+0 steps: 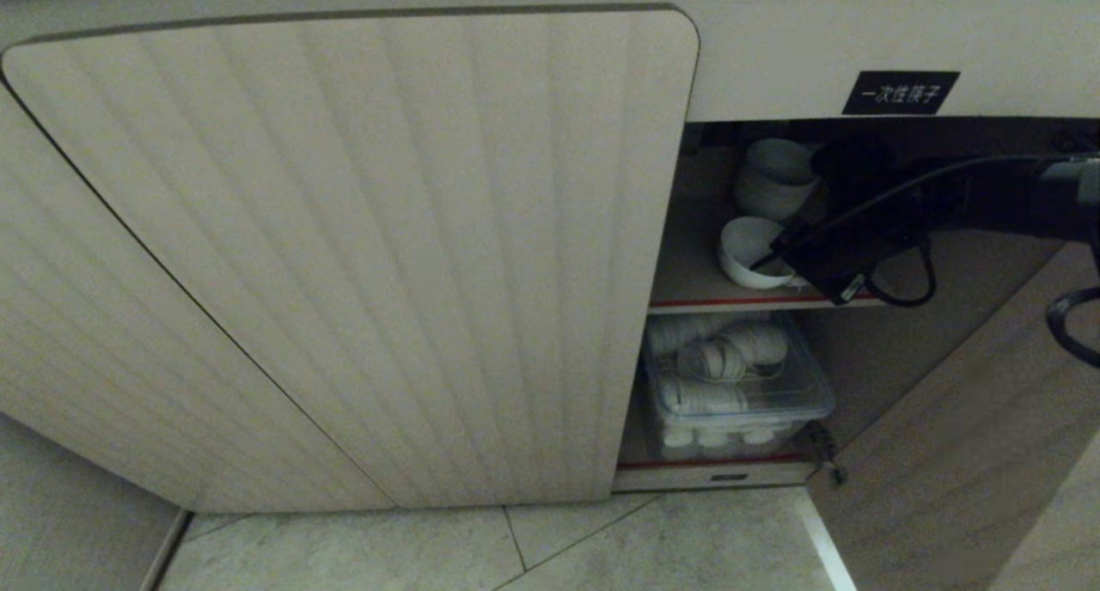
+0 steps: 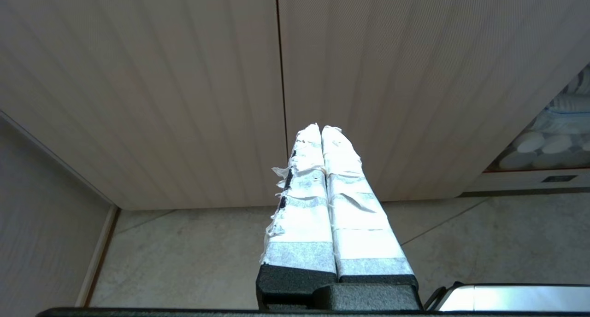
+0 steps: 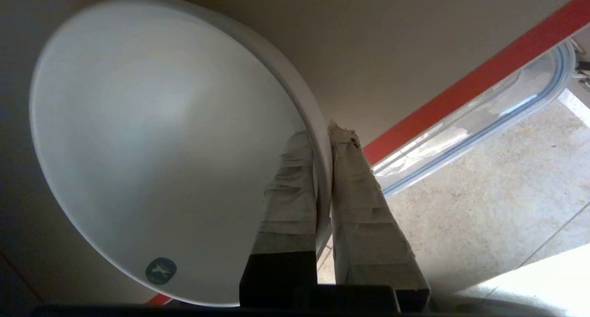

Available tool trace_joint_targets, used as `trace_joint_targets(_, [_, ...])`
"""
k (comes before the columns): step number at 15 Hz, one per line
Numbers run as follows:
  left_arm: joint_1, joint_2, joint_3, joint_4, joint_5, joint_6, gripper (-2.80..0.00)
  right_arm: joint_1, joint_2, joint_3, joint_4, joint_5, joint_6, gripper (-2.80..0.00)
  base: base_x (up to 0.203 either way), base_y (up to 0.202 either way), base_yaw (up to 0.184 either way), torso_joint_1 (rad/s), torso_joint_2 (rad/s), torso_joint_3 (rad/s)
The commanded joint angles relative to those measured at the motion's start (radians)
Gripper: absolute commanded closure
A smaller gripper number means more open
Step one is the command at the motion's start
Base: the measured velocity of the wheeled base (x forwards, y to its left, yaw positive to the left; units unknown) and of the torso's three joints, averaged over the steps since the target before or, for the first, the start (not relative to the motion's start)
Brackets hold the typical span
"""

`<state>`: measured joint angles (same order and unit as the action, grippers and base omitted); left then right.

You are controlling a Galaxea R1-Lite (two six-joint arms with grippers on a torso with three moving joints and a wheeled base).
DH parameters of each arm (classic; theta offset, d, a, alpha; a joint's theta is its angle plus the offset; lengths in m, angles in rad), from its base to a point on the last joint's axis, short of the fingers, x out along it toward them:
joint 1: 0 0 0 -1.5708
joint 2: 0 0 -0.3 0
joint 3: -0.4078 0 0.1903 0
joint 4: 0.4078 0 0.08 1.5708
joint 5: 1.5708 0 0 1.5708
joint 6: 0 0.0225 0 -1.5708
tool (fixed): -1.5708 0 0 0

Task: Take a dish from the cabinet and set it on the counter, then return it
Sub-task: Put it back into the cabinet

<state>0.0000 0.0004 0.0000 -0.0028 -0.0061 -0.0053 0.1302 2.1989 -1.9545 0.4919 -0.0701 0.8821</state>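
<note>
Head view: a beige fluted cabinet (image 1: 361, 256) near floor level, its left door closed and the right side standing open. Inside, an upper shelf (image 1: 696, 295) with a red front edge carries a stack of bowls (image 1: 773, 179) toward its back and a single white bowl (image 1: 746, 249) near its front edge. The right gripper (image 1: 773, 260), on a black arm reaching in from the right, meets this bowl at its right rim. A black label (image 1: 901, 92) with white characters sits above the opening. On the lower shelf, a clear lidded box (image 1: 739, 385) holds white items.

Right wrist view: the taped fingers (image 3: 295, 192) are clamped on the bowl's (image 3: 156, 137) rim, one inside and one outside the wall. A small teal mark shows inside the bowl. Beyond it lie the shelf's red edge, the box's lid and the tiled floor (image 3: 484, 192).

Left wrist view: the left gripper (image 2: 321, 132) hangs low before the closed doors, above the floor, its taped fingers pressed together and holding nothing.
</note>
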Motion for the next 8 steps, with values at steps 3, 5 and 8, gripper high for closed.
trace_joint_targets(3, [0.000, 0.000, 0.000, 0.000, 0.000, -0.001, 0.00, 0.000, 0.002, -0.001, -0.001, -0.002, 0.001, 0.00, 0.000, 0.000, 0.000, 0.000, 0.00, 0.000])
trace_joint_targets(5, [0.000, 0.000, 0.000, 0.000, 0.000, -0.001, 0.00, 0.000, 0.002, -0.001, -0.012, -0.002, 0.001, 0.00, 0.000, 0.000, 0.000, 0.000, 0.00, 0.000])
trace_joint_targets(8, [0.000, 0.000, 0.000, 0.000, 0.000, -0.001, 0.00, 0.000, 0.002, -0.003, -0.015, -0.003, 0.000, 0.00, 0.000, 0.000, 0.000, 0.000, 0.00, 0.000])
